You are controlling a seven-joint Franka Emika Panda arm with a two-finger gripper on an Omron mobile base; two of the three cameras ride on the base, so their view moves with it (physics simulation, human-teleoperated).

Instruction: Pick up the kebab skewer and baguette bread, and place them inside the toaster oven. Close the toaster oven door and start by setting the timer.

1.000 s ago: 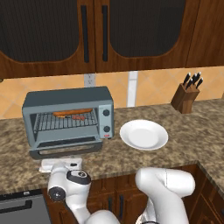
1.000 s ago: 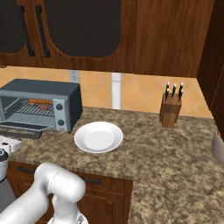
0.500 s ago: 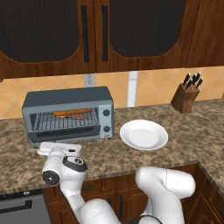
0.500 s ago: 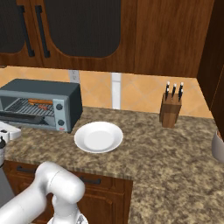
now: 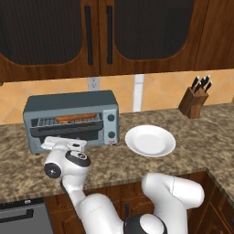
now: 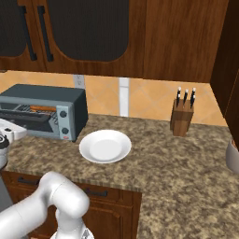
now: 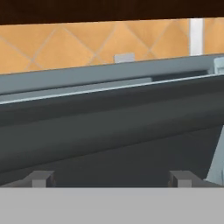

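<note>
Now pincer [image 7: 112,178] spread before toaster oven door [image 5: 68,130], seemingly partly raised; baguette bread [image 5: 75,118] on rack inside.

Arm rises from base, elbow bent low, forearm reaching fwd-left at approx bench height. Wrist roughly level, hand pointing fwd. Gripper [image 7: 112,178] w/ jaws spread wide, both dark fingertips [image 7: 40,178] far apart, nothing between them.
</note>
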